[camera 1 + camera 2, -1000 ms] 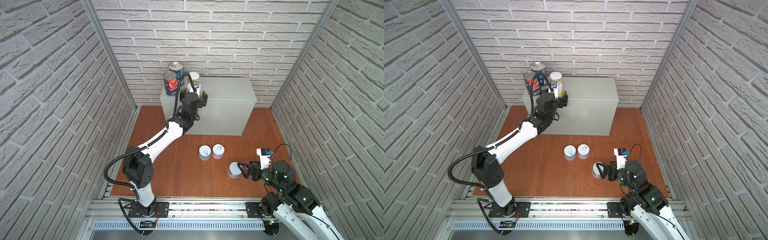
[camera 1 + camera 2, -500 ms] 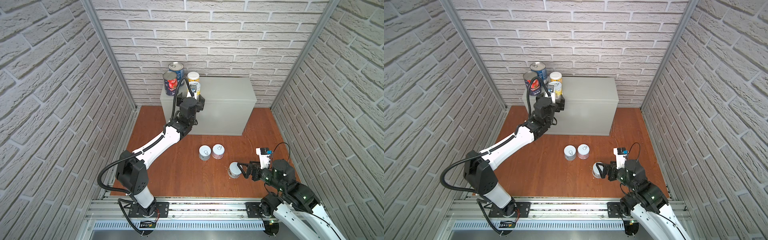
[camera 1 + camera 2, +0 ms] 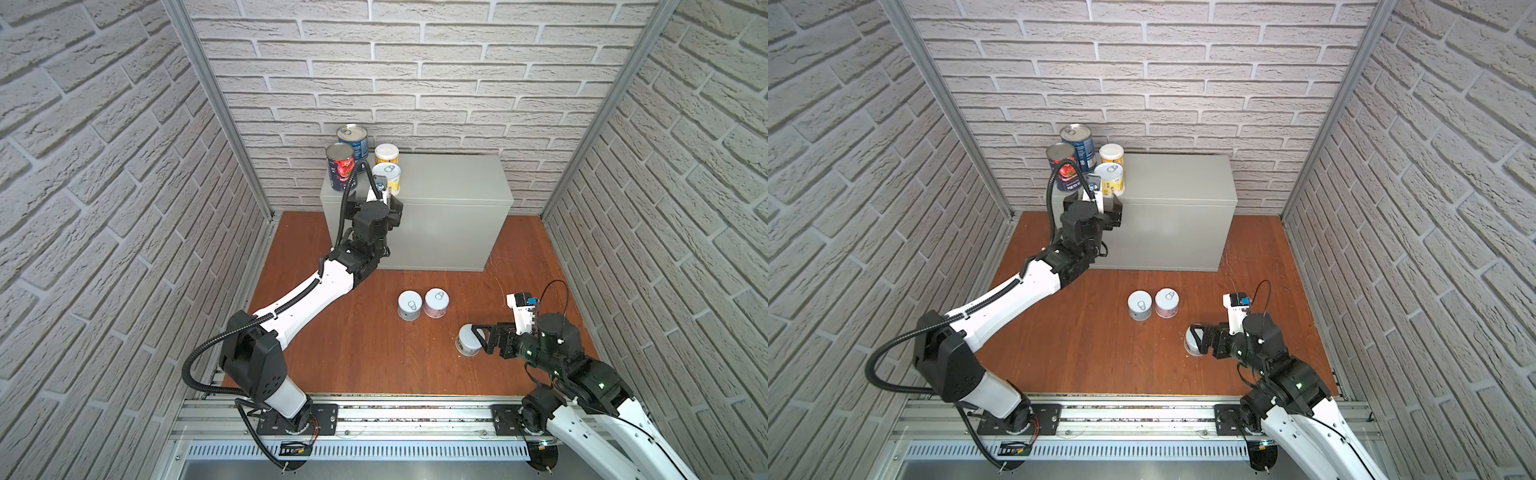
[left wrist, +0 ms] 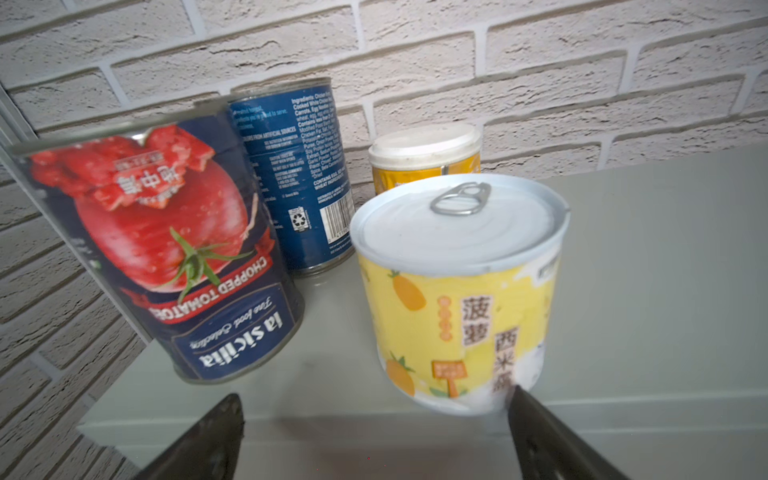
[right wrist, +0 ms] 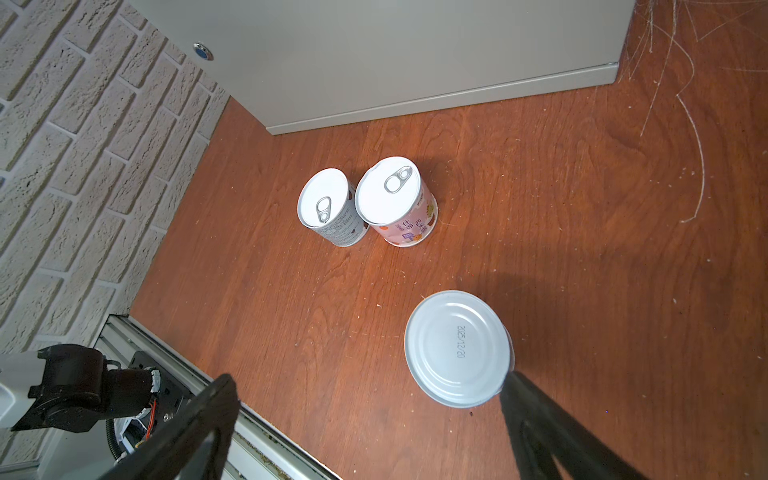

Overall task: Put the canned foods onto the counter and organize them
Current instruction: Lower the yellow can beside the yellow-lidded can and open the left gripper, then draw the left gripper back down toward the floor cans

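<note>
Pale brick walls (image 3: pixel 415 62) are boxing in the bay, and a reddish wooden floor (image 3: pixel 365 357) is lying under my two arms. Against the back wall the grey counter (image 3: pixel 453 183) is standing. Four cans are sitting on its left end. The tomato can (image 3: pixel 340 166) is at the front corner, its label reading upside down. The blue can (image 3: pixel 353 139) is behind it, and the back yellow can (image 3: pixel 387 153) is by the wall. The front yellow can (image 3: pixel 387 176) is near the counter's front edge, just beside the tomato can.

I am holding my left gripper (image 4: pixel 375 395) at that front edge, jaws spread wide and gripping nothing. One finger (image 4: pixel 536 424) is showing right at the base of the front yellow can; I cannot tell whether it is touching.

Three more cans are standing on the floor. The pale blue can (image 3: pixel 409 305) and the pink can (image 3: pixel 436 302) are side by side in front of the counter. Nearer my right arm, the upturned can (image 3: pixel 467 340) is showing its date-stamped flat end.

I am holding my right gripper (image 5: pixel 368 377) over the floor, jaws spread wide and empty. One fingertip (image 5: pixel 515 386) is hanging well above that can, only overlapping its rim in my view.
</note>
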`<state>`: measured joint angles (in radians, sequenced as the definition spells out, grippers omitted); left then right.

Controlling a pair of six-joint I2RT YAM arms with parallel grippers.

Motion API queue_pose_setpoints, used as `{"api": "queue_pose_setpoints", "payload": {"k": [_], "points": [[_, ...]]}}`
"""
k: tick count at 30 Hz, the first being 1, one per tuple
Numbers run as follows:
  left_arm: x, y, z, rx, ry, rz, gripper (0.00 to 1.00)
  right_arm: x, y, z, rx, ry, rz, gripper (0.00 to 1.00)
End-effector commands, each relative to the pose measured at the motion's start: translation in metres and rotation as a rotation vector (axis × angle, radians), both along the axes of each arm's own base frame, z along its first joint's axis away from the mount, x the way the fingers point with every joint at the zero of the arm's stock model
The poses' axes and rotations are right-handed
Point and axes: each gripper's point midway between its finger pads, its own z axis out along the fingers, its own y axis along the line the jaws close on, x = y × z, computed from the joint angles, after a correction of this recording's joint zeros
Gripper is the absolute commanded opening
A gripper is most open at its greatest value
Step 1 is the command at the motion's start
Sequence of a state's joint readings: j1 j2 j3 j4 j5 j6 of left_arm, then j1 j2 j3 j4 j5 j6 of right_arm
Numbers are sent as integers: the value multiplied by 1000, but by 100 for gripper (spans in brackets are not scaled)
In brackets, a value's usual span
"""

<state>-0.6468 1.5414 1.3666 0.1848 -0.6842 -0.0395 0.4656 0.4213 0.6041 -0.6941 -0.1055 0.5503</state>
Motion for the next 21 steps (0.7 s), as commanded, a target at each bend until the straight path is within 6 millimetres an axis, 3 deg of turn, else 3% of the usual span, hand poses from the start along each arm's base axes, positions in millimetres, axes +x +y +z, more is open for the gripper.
{"api": "queue_pose_setpoints", "payload": {"k": [1,6,15,21], "points": [[-18,21,11,-47,-23,58,98,2,1,12,31,-29,-12,99],[-38,32,-10,-42,31,78,98,4,-6,-3,-28,28,-44,99],[-77,52,-73,24,167,124,98,5,-7,-14,-101,114,-35,99],[-98,38,-110,37,239,51,98,-1,-10,-15,-111,151,-40,99]]}}
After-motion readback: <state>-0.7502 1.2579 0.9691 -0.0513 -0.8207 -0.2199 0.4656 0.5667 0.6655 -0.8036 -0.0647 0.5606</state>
